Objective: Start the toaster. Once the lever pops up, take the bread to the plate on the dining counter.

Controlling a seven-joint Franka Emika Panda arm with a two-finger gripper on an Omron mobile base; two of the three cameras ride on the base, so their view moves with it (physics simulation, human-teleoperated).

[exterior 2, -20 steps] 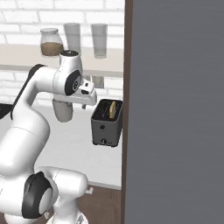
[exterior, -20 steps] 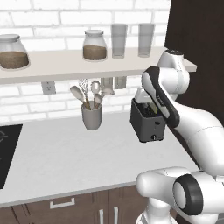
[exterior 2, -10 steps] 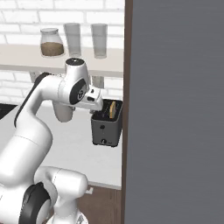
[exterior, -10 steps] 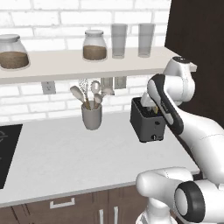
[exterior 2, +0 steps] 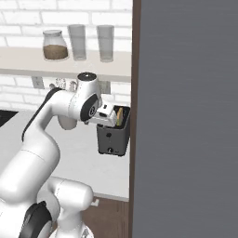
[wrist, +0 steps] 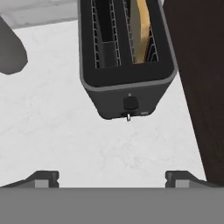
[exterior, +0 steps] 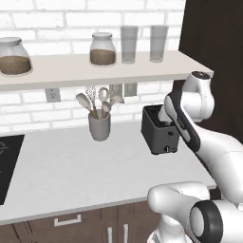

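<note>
The dark grey toaster (wrist: pixel 127 83) stands on the white worktop, close to a dark tall panel. The bread (wrist: pixel 141 30) stands upright in its right-hand slot; the other slot is empty. A dark knob (wrist: pixel 130 103) and a tiny pale lever (wrist: pixel 128 117) sit low on the face nearest the hand. My gripper (wrist: pixel 111 178) hovers just above and in front of that face, open, with nothing between its fingertips (wrist: pixel 43 177). From the right base, the gripper (exterior 2: pixel 114 120) hangs over the toaster (exterior 2: pixel 113 139) beside the bread (exterior 2: pixel 120 116). The plate and the dining counter are out of view.
A grey utensil crock (exterior: pixel 99 126) with spoons stands left of the toaster (exterior: pixel 159 133). Above runs a shelf (exterior: pixel 95 71) with jars and glasses. The tall dark panel (exterior 2: pixel 186 116) rises right beside the toaster. A black cooktop (exterior: pixel 5 163) lies at the far left.
The jaws have spread wider. The hand has come down and closer over the toaster's top, and the elbow has swung a little to the right.
</note>
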